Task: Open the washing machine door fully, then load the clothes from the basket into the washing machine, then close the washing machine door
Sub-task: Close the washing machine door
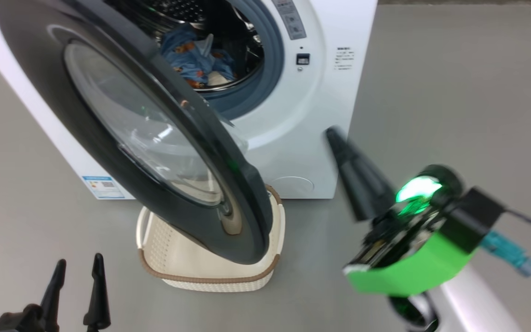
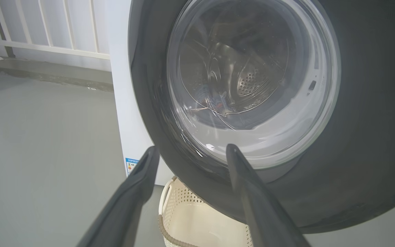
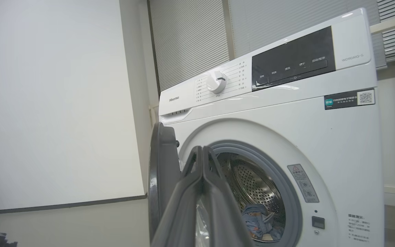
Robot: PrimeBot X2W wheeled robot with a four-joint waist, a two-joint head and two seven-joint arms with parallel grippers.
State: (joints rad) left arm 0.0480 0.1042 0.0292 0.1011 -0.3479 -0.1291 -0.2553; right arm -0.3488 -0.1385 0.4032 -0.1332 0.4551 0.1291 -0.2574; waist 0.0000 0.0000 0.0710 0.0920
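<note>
Holding my right gripper [image 1: 333, 134] shut on nothing, with its fingers pressed into one blunt wedge, I judge it is set for pushing rather than grasping. It hangs short of the front of the washing machine [image 1: 293, 152]. The washing machine door [image 1: 141, 138] is at its 9 o'clock, half swung and apart from it. My left gripper [image 1: 79, 262] waits spread and empty at 7 o'clock, outside the door's arc. The clothes [image 1: 196, 60] lie in the drum at 10 o'clock. The basket [image 1: 210, 280], seemingly emptied, sits beneath the door's lower rim at 6 o'clock, so only the closing is left.
</note>
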